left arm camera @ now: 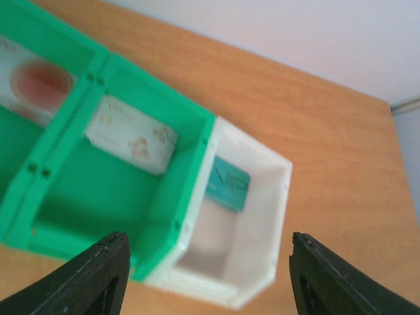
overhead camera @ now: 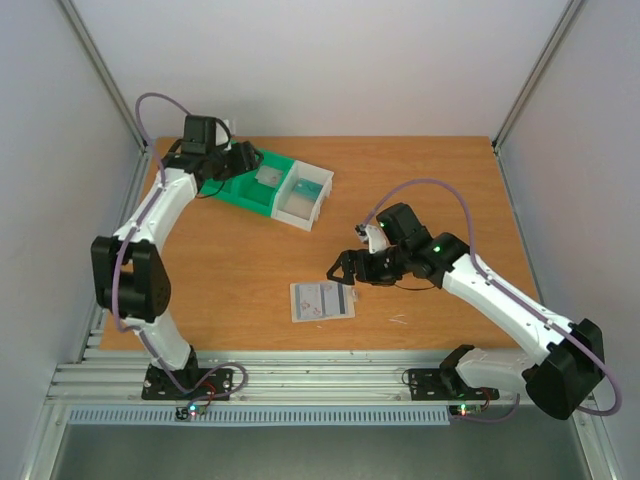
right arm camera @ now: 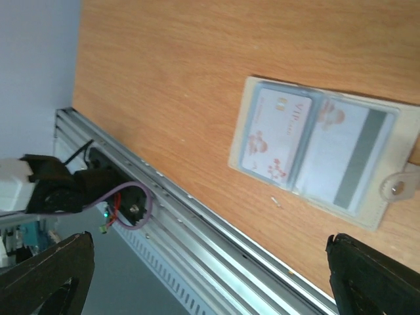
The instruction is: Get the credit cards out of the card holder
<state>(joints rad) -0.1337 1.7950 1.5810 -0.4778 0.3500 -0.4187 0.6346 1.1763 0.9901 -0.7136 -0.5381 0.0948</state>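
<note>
Top view, left gripper: hangs over the green-and-white tray at the far left of the table, well apart from the holder.
Top view, right gripper: just beside the card holder, which lies flat near the front edge.
Left wrist, claw: fingers spread wide with nothing between them. Below are a flowered card in a green compartment and a teal card in the white one.
Right wrist, claw: fingers wide apart and empty.
Right wrist, holder: both panels are filled, one by a white card with red marks, the other by a grey-striped card. The tab sits at one edge.
Doing it well: probably pin the sleeve by its tab side with one claw. Bring the other in low and pinch only a card's exposed edge, then draw it along the pocket's open direction so the sleeve does not drag.
</note>
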